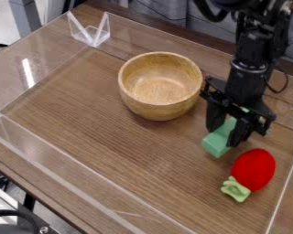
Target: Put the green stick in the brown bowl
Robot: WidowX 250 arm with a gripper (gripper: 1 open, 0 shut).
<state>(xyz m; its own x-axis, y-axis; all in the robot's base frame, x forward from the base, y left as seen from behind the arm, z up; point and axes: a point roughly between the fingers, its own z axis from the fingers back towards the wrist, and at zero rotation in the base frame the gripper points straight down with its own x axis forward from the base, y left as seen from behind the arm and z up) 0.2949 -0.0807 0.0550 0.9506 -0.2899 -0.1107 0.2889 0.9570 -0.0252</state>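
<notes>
The green stick (218, 142) is a small light-green block pinched at its upper end between the black fingers of my gripper (233, 130), which points straight down and is shut on it. The block hangs tilted, its lower end just above the wooden table. The brown bowl (160, 84) sits to the left of the gripper, round and pale inside, with nothing in it. The arm rises from the gripper toward the top right.
A red round toy (253, 168) with a green leafy stem (237, 190) lies just right of and in front of the gripper. Clear acrylic walls (88, 30) surround the table (100, 146), with its right edge close by.
</notes>
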